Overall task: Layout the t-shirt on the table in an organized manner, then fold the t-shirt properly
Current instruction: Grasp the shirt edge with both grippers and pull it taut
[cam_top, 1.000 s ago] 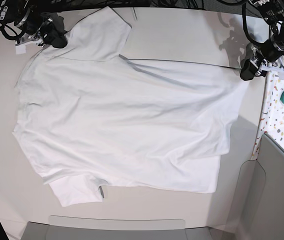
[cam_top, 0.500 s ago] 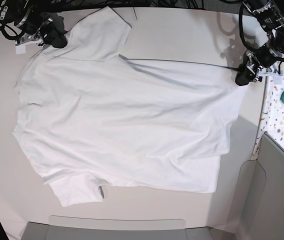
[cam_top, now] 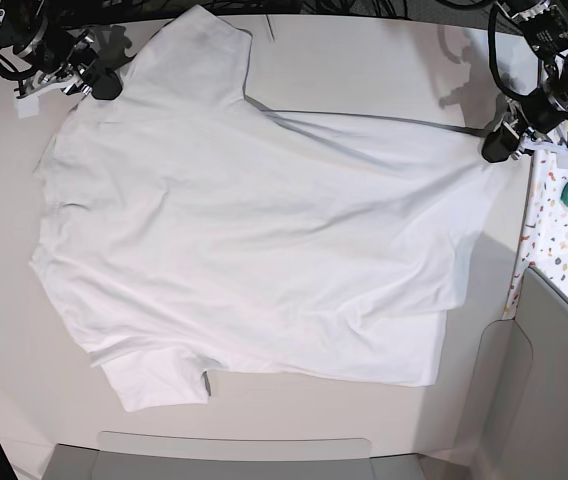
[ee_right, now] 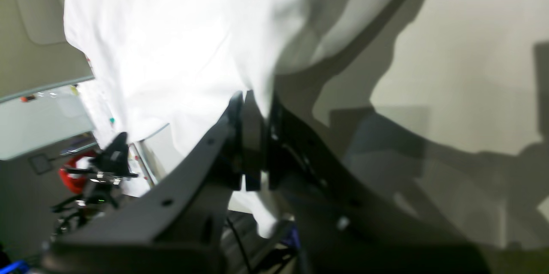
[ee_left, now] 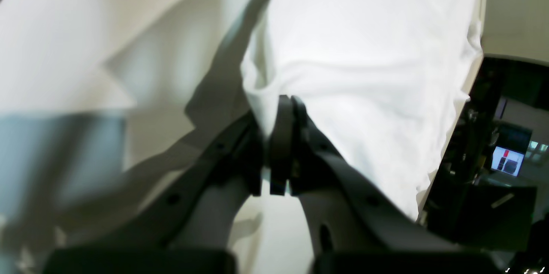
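Table (cam_top: 364,60) bears t-shirt (cam_top: 254,250), both jaws gripping it.

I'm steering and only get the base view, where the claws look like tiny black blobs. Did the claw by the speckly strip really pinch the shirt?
Observer: Yes. In its wrist view the left gripper is shut on a fold of the t-shirt.
Operator: And the other claw?
Observer: The right gripper is shut on the t-shirt's edge too.
Operator: Is the cloth flat there?
Observer: No, it rises off the table to the jaws, casting a dark shadow.
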Tool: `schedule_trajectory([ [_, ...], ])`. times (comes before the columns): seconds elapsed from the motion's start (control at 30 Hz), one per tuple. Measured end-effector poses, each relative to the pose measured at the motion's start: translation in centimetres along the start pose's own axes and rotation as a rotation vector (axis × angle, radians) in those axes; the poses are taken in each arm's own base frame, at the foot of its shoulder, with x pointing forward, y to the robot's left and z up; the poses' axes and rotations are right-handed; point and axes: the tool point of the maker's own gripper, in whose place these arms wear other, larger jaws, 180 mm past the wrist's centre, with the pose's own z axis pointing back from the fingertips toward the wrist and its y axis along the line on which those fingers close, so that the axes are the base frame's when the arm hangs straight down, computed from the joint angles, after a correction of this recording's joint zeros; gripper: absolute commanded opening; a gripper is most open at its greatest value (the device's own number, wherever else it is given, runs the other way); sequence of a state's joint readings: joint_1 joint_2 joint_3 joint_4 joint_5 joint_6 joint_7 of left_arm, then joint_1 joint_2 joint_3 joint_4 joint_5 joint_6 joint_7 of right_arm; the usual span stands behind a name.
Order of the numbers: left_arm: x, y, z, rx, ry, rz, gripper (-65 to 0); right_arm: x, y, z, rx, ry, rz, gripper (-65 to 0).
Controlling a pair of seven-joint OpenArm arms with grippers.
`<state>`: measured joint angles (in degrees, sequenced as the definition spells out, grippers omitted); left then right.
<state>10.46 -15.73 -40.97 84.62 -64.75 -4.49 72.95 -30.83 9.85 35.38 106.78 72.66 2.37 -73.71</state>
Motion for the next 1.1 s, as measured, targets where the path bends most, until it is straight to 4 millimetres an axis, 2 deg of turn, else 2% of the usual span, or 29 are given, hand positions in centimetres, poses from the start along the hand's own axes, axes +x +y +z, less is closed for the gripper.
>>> schedule_trajectory([
  [0.17, -1.0, 1.0, 1.2, 0.054, 0.016, -0.035, -65.0, -0.4, 0.6, 0.8, -0.007, 0.003, 0.041, -65.0],
  [0.33, -1.4, 0.4, 2.5, 0.061, 0.009, -0.091, -65.0, -1.5, 0.4, 1.4, -0.025, 0.025, 0.047, -65.0],
  [0.6, -2.8, 2.2, 3.6, 0.111, 0.033, -0.082, -65.0, -2.7, 0.7, 2.5, -0.044, 0.044, 0.073, -65.0],
  [0.87, -3.9, 3.4, 4.3, 0.139, 0.058, -0.091, -65.0, -3.8, -0.3, 3.2, -0.074, 0.071, 0.056, -65.0],
  [1.1, -4.6, 3.8, 4.6, 0.136, 0.079, -0.125, -65.0, -3.0, -1.5, 6.0, -0.101, 0.039, 0.028, -65.0],
])
